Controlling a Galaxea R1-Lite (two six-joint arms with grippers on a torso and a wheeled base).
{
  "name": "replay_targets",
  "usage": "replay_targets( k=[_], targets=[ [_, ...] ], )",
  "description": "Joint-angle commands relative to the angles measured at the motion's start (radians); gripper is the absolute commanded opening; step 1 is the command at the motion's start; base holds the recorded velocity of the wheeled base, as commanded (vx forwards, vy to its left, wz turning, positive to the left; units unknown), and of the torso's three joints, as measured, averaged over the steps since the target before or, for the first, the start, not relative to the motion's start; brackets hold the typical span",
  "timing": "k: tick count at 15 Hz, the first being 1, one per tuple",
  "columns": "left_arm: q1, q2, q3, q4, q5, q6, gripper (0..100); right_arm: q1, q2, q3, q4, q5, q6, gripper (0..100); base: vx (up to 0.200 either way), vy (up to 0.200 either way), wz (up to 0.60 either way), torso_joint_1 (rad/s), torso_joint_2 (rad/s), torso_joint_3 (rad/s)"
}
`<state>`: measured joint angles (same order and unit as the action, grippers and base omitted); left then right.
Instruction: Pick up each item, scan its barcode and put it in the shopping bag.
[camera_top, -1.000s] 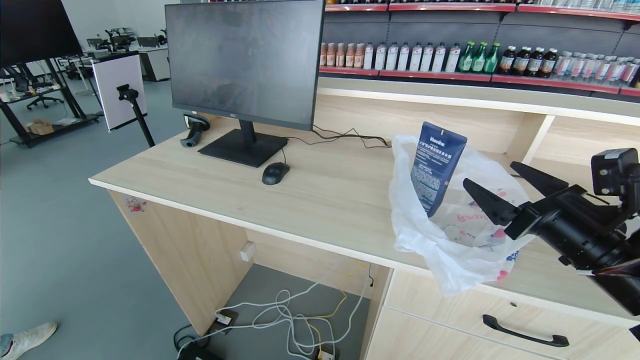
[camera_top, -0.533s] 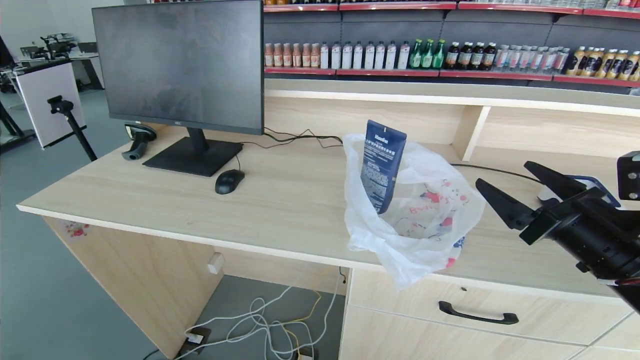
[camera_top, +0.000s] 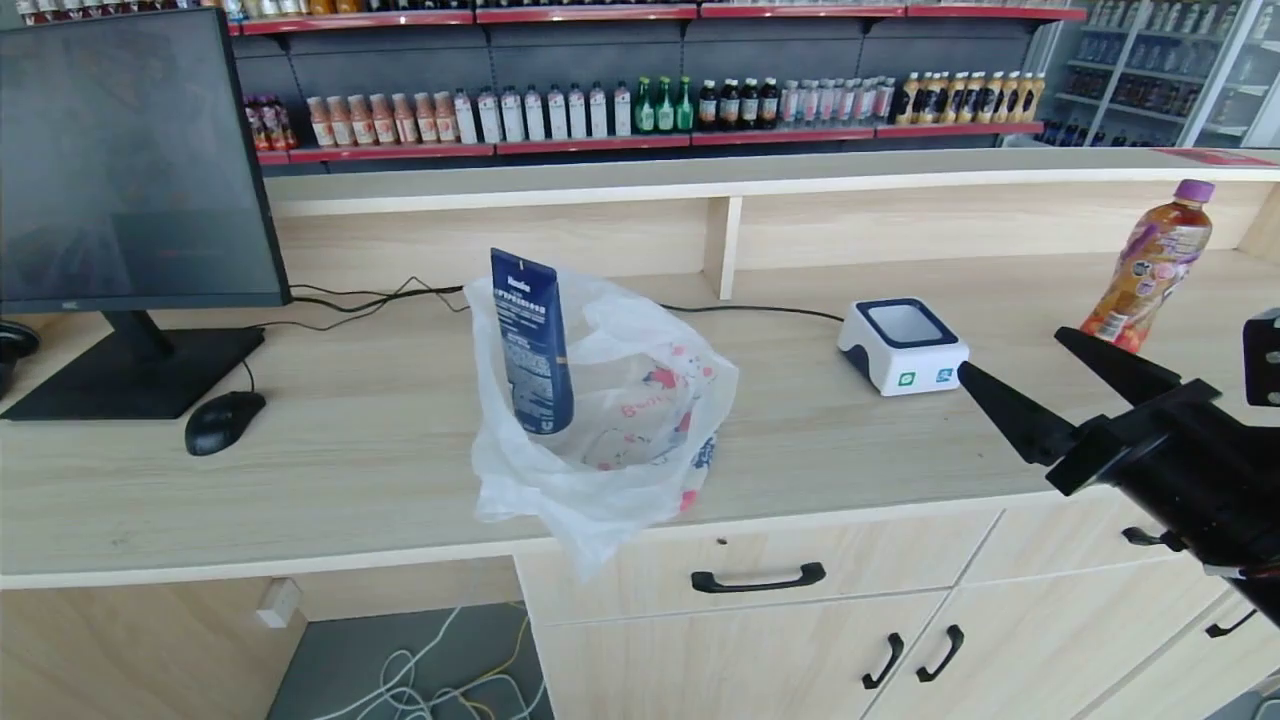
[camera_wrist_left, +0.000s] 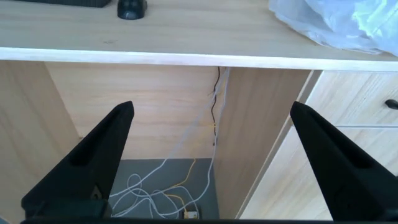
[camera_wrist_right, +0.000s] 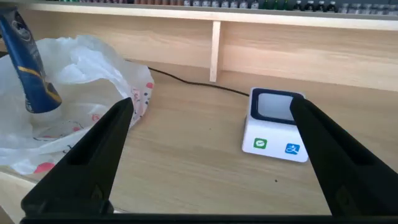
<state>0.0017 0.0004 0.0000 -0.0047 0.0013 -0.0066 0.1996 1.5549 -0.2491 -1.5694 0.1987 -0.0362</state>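
Right gripper (camera_top: 1010, 348) hangs empty over the front of the counter (camera_top: 350, 450), its two fingers spread wide. One white scanner (camera_top: 900, 352) sits just ahead of it. One drink bottle (camera_top: 1150, 262) with a purple cap stands farther to its right. One plastic shopping bag (camera_top: 640, 420) lies well to its left, with one blue pouch (camera_top: 533, 340) upright inside. Left gripper (camera_wrist_left: 211, 109), fingers likewise apart, faces the open space under the counter.
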Motion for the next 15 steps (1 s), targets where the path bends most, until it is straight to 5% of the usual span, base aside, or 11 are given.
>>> replay_targets(
  k=[1, 15],
  targets=[
    [0.000, 0.001, 0.000, 0.000, 0.000, 0.000, 100, -0.006, 0.001, 0.001, -0.001, 0.001, -0.001, 100, 0.000, -0.200, 0.00, -0.007, 0.00, 0.002],
    [0.000, 0.000, 0.000, 0.000, 0.002, -0.004, 100, -0.026, 0.016, -0.002, -0.001, 0.001, -0.002, 100, 0.000, -0.200, 0.00, 0.004, 0.00, 0.002]
  ],
)
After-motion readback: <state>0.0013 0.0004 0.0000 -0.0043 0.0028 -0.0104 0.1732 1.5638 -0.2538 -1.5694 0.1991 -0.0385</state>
